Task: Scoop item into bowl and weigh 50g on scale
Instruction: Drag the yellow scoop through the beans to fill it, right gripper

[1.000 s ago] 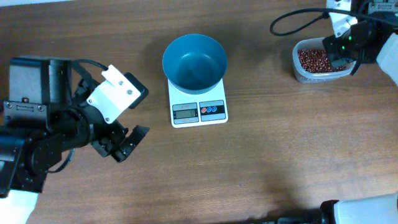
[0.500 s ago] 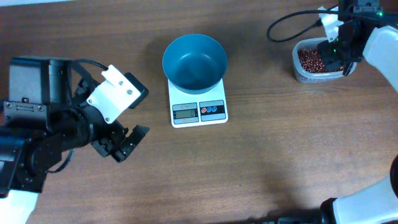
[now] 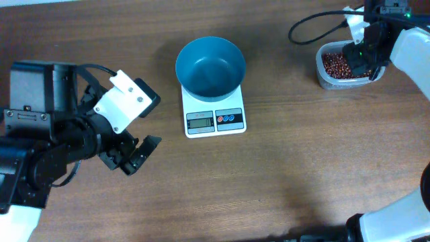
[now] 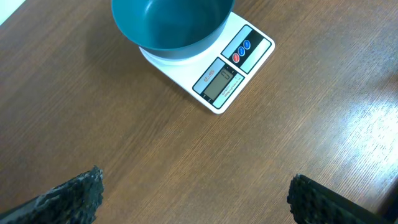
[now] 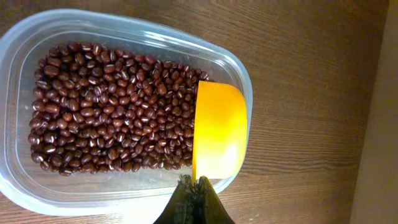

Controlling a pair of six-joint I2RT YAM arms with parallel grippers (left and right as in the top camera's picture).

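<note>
The teal-blue bowl [image 3: 209, 65] stands empty on the white scale [image 3: 213, 111]; both also show in the left wrist view, the bowl [image 4: 171, 25] above the scale [image 4: 233, 71]. The reddish-brown beans [image 5: 112, 106] lie in a clear tub [image 5: 37, 180] at the far right of the table [image 3: 336, 65]. My right gripper [image 5: 194, 190] is shut on the handle of a yellow scoop [image 5: 217, 134], whose bowl sits on edge inside the tub's right end, beside the beans. My left gripper [image 4: 193, 202] is open and empty, well above bare table left of the scale.
The clear tub [image 3: 321, 74] sits near the table's far right corner, with a black cable [image 3: 316, 21] looping behind it. The left arm's bulky body [image 3: 60, 144] fills the left side. Bare wood [image 3: 269, 181] lies in front of the scale.
My right gripper with the scoop has moved slightly down over the tub since a second ago, then slowed almost to a stop. The left arm has not moved.
</note>
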